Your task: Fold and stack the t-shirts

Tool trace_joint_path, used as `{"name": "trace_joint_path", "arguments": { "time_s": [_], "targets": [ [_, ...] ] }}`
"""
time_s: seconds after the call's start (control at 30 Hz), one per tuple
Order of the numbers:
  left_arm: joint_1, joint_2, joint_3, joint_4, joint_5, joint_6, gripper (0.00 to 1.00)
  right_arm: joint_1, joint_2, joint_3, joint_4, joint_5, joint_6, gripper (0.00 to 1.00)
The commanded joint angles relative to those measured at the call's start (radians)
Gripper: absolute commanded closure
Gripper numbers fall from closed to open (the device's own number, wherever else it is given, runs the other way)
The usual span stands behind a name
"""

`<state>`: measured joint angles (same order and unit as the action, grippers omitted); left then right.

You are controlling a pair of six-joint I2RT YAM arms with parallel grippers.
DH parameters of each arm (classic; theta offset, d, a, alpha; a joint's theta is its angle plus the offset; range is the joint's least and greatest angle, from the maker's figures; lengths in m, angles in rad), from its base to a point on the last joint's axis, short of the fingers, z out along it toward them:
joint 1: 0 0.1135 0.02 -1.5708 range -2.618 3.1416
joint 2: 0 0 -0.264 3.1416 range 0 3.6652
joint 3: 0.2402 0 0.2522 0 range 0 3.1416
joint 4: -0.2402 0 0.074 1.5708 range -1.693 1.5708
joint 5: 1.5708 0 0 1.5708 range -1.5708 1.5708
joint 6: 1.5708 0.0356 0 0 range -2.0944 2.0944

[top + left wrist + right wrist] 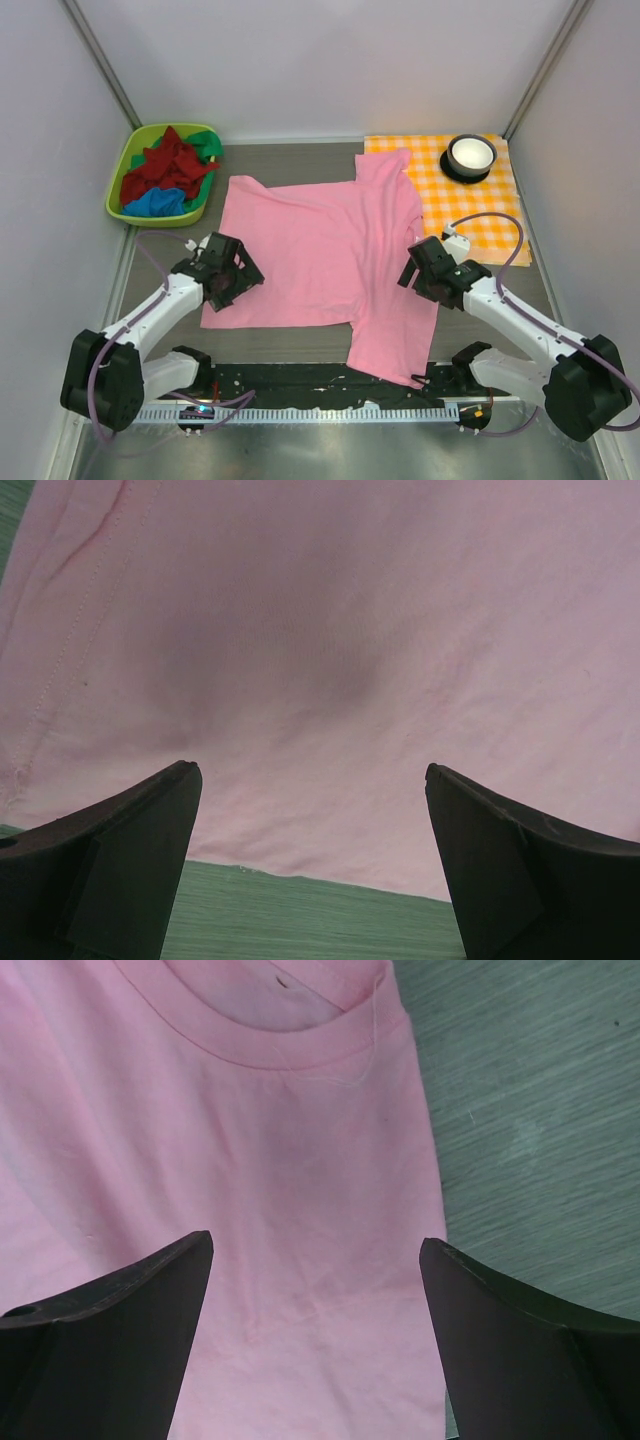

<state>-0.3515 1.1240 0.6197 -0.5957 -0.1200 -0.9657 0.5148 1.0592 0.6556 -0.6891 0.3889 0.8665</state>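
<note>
A light pink t-shirt lies spread flat in the middle of the table, hem to the left and collar to the right. One sleeve reaches toward the checked cloth and the other toward the near edge. My left gripper hovers open over the hem; in the left wrist view pink cloth and its edge lie between the fingers. My right gripper stands open just short of the collar, with nothing between its fingers. Dark red, green and bright blue t-shirts sit bunched in a basket.
The green basket stands at the back left. An orange-and-white checked cloth lies at the back right with a white bowl on it. Grey walls close in both sides and the back. A black rail runs along the near edge.
</note>
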Motion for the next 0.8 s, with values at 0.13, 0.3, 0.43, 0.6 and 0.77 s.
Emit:
{"name": "trace_joint_path", "arguments": {
  "time_s": [0.13, 0.3, 0.43, 0.6, 0.77],
  "targets": [
    [-0.003, 0.080, 0.015, 0.094, 0.033, -0.014, 0.00, 0.001, 0.019, -0.039, 0.037, 0.057, 0.071, 0.09],
    [-0.003, 0.125, 0.061, 0.111, 0.045, -0.004, 0.00, -0.001, 0.111, -0.005, 0.164, 0.039, 0.043, 0.09],
    [-0.003, 0.148, 0.072, 0.125, 0.039, 0.010, 0.00, 0.001, 0.212, 0.001, 0.232, 0.061, 0.029, 0.09],
    [-0.003, 0.181, 0.077, 0.143, 0.045, 0.022, 0.00, 0.001, 0.285, -0.033, 0.273, 0.071, 0.035, 0.09],
    [-0.003, 0.186, 0.075, 0.149, 0.036, 0.035, 0.00, 0.005, 0.279, -0.083, 0.174, 0.085, 0.089, 0.09]
  ]
}}
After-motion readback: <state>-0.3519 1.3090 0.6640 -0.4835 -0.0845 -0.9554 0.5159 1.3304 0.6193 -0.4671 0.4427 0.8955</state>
